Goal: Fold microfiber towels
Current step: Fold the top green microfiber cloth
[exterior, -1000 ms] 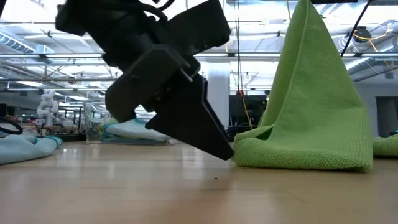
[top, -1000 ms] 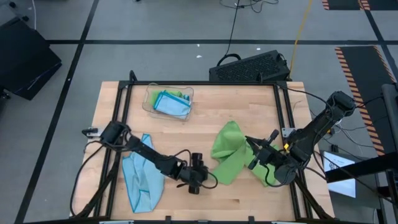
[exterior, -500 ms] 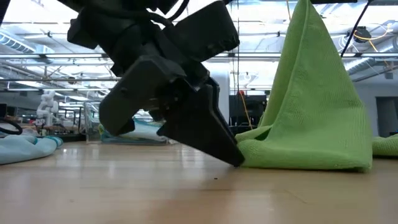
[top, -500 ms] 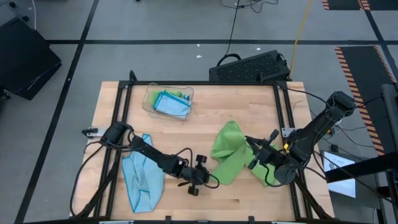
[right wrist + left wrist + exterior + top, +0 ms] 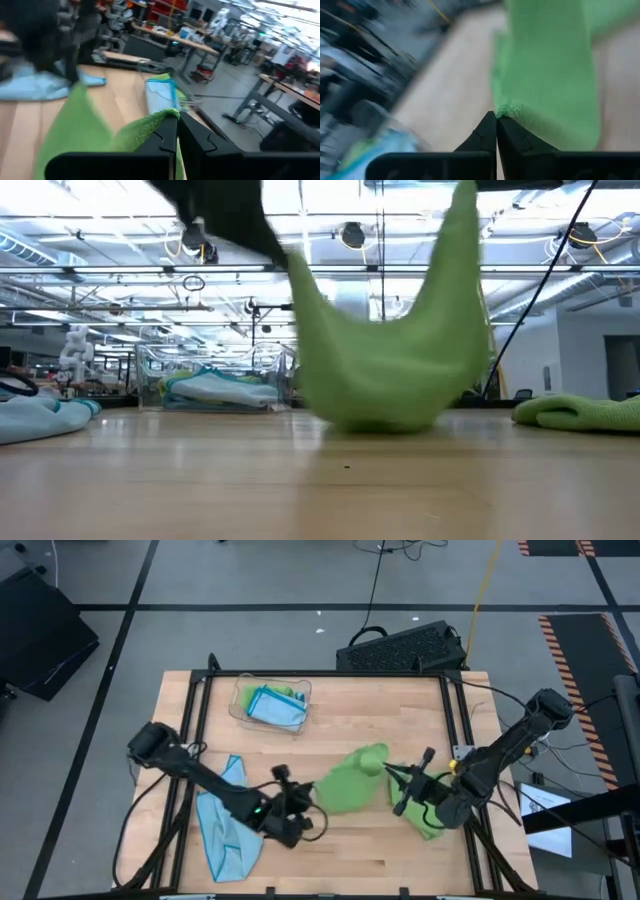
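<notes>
A lime green microfiber towel [image 5: 345, 788] hangs in a sag between my two grippers near the table's middle. My left gripper [image 5: 307, 804] is shut on its left end and my right gripper [image 5: 390, 774] on its right end. In the low view the towel [image 5: 385, 360] droops from two raised points, and its lowest fold is down at the table top. A second green towel [image 5: 430, 825] lies under my right arm. A light blue towel [image 5: 225, 830] lies flat at the near left. My left gripper pinches a corner of the green towel [image 5: 506, 111] between its two shut fingertips, slanting down from the table's left. That corner is lifted, and the cloth hangs slack away from it. My right gripper pinches the towel's upper edge [image 5: 166, 115] between its shut fingers, coming nearly level from the table's right. That end [image 5: 465, 205] is held highest, and the cloth falls away below it.
A clear plastic tray [image 5: 240, 700] with folded blue and green towels stands at the far left. A black case [image 5: 405, 645] lies beyond the table's far edge. Bare wood shows near the front edge and at the far right.
My left gripper has shut on the green towel's lower left corner, then risen and drawn back toward the table's left, tipping up. That corner has been lifted off the table. The towel, then a tent hanging from my right gripper, now sags between both.
</notes>
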